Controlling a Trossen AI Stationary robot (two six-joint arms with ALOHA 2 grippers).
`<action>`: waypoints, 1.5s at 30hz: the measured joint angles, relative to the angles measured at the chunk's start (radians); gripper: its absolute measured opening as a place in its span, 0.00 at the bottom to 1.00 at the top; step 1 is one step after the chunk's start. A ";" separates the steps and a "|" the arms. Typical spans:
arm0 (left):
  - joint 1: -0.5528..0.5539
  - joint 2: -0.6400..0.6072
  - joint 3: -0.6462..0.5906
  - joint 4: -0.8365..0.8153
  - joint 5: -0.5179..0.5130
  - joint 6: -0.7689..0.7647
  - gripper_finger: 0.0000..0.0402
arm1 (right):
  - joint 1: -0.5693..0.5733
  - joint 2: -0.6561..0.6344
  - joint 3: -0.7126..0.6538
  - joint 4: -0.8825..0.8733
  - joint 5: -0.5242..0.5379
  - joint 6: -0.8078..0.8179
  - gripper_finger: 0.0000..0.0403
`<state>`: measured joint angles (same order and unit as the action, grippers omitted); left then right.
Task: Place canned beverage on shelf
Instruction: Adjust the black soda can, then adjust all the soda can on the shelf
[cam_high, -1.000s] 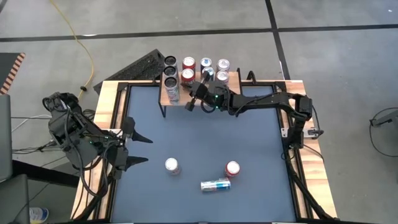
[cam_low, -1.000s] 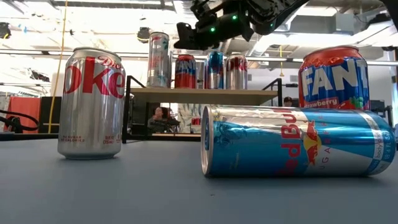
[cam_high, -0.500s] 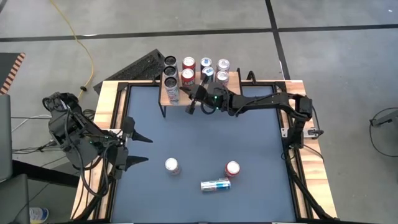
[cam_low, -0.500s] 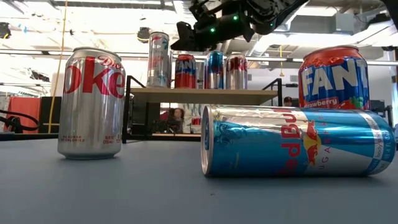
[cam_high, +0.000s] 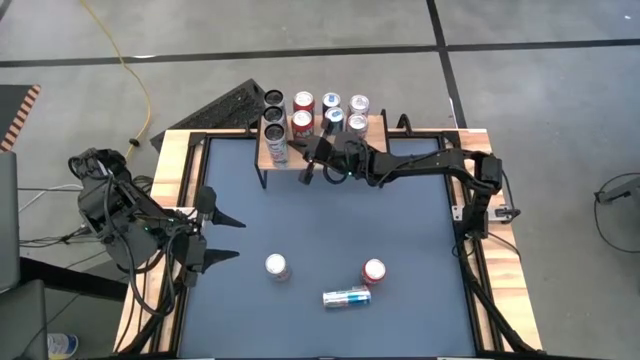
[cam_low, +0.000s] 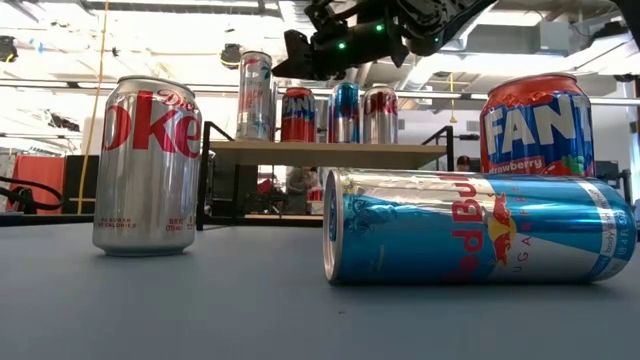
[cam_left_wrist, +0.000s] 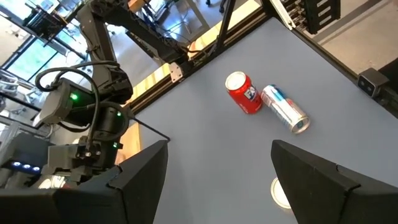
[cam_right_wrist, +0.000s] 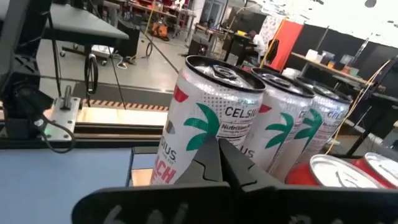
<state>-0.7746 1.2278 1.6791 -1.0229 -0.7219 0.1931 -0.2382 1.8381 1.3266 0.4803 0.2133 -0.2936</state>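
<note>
With three cans waiting on the tabletop (cam_high: 330, 220), the right gripper (cam_high: 307, 172) hovers empty, fingers closed, beside the shelf (cam_high: 268, 156); left gripper (cam_high: 222, 240) waits, fingers wide

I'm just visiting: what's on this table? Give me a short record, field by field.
shelf: light-wood rack at the table's far edge, cans on top
tall cans: three Celsius cans in a row on the shelf's left end
table cans: Diet Coke upright, Fanta upright, Red Bull on its side
right pincer: shut, empty, by the shelf's front edge
left pincer: open, empty, at the table's left side
</note>
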 joint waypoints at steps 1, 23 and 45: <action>0.000 0.000 0.000 0.000 0.000 -0.001 0.68 | 0.000 -0.004 0.000 -0.004 0.025 -0.017 0.00; 0.002 0.000 -0.056 0.016 -0.002 0.018 0.68 | 0.070 -0.537 -0.338 -0.527 0.471 0.084 0.00; 0.031 0.001 -0.068 0.049 0.000 0.017 0.68 | -0.026 -0.476 -0.388 -0.417 0.465 0.076 0.00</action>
<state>-0.7433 1.2285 1.6115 -0.9737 -0.7222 0.2102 -0.2643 1.3621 0.9390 0.0637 0.6779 -0.2173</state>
